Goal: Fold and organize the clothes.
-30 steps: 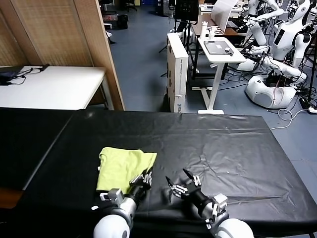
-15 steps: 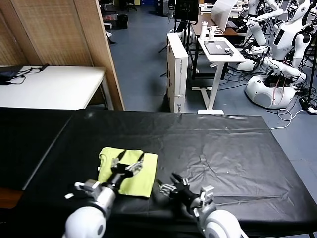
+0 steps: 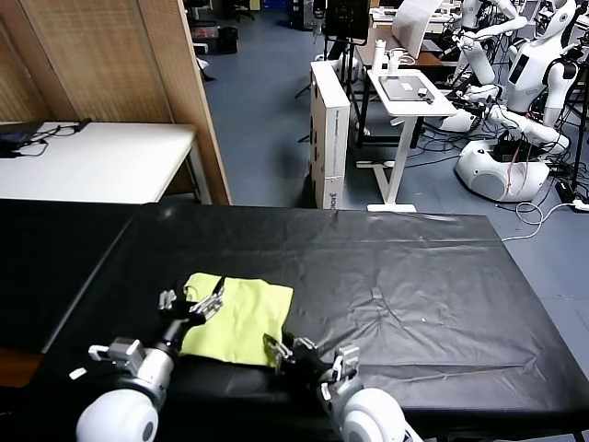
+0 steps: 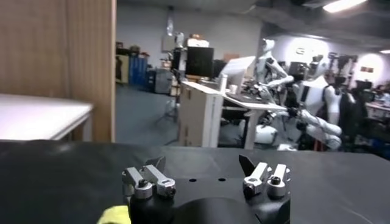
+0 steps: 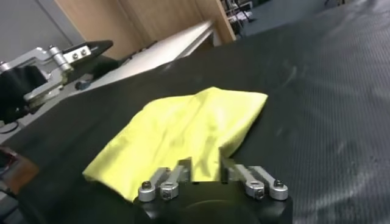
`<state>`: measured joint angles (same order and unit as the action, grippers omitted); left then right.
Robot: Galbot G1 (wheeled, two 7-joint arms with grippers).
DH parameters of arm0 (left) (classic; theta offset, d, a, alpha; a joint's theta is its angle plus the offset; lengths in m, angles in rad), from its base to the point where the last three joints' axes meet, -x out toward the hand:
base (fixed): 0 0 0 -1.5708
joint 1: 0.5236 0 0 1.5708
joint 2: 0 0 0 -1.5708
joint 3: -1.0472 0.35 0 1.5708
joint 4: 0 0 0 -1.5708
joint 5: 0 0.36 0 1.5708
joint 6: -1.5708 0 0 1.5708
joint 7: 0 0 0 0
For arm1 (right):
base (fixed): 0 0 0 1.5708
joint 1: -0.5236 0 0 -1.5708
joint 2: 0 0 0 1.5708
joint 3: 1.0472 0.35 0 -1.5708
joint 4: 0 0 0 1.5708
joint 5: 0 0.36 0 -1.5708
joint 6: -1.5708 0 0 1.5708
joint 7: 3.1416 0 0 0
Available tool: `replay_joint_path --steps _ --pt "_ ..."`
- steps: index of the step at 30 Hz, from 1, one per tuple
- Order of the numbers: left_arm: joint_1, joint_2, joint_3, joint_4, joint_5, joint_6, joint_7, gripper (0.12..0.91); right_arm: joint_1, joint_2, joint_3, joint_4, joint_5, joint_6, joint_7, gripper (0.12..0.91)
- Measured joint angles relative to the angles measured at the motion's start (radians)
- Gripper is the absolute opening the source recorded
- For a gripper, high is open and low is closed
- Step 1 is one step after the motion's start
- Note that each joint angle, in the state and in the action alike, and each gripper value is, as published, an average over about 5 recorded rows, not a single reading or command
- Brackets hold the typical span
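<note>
i see the t-shirt [image 3: 237, 319] folded small on the black table [image 3: 414, 285], near edge. left gripper [image 3: 191, 301] spread wide at its left end, empty. right gripper [image 3: 293, 351] at the near-right corner, probably for a pinch; can't tell if it has cloth.

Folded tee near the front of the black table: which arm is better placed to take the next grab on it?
Probably the right. Its pincer sits at the near right corner of the folded T-shirt, fingers closing around the cloth edge. The left pincer is wide open over the shirt's left edge, gripping nothing.
</note>
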<state>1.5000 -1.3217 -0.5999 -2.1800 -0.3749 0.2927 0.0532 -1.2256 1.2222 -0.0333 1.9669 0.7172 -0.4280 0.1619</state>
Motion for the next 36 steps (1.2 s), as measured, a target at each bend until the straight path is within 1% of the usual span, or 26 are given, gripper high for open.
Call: replay_joint_path --steps 3,4,6,10,13,16,19,22,29,33,36 --pt "0.006 -0.005 -0.023 -0.001 -0.013 -0.002 -0.002 0.907 -0.01 0.003 0.014 0.007 -0.016 0.003 -0.005 0.237" --pt "0.008 -0.005 -0.032 -0.001 -0.018 -0.002 -0.002 0.907 -0.015 0.003 0.023 0.013 -0.02 -0.001 -0.002 0.195" --pt "0.014 -0.003 -0.049 -0.001 -0.025 -0.004 -0.003 0.907 -0.027 -0.001 0.049 0.029 -0.027 -0.016 0.013 0.153" --pt "0.027 -0.001 -0.081 0.004 -0.029 -0.014 -0.001 0.907 -0.058 -0.02 0.133 0.061 -0.049 -0.055 0.049 0.149" --pt "0.032 -0.006 -0.092 0.011 -0.029 -0.02 0.001 0.907 -0.083 -0.043 0.203 0.072 -0.074 -0.07 0.061 0.148" --pt "0.034 -0.014 -0.094 0.016 -0.026 -0.025 0.002 0.907 -0.106 -0.06 0.265 0.075 -0.107 -0.079 0.089 0.148" --pt "0.04 -0.025 -0.091 0.021 -0.017 -0.033 0.004 0.907 -0.126 -0.06 0.318 0.075 -0.144 -0.088 0.133 0.148" --pt "0.047 -0.036 -0.081 0.028 0.0 -0.044 0.006 0.907 -0.148 -0.045 0.365 0.075 -0.181 -0.086 0.16 0.148" --pt "0.045 -0.051 -0.051 0.044 0.02 -0.054 0.009 0.907 -0.202 0.0 0.464 0.079 -0.213 -0.085 0.187 0.148" --pt "0.041 -0.055 -0.038 0.055 0.025 -0.06 0.009 0.907 -0.22 0.001 0.51 0.077 -0.241 -0.084 0.191 0.148" --pt "0.04 -0.058 -0.03 0.063 0.027 -0.066 0.009 0.907 -0.214 -0.009 0.54 0.061 -0.268 -0.082 0.19 0.148"
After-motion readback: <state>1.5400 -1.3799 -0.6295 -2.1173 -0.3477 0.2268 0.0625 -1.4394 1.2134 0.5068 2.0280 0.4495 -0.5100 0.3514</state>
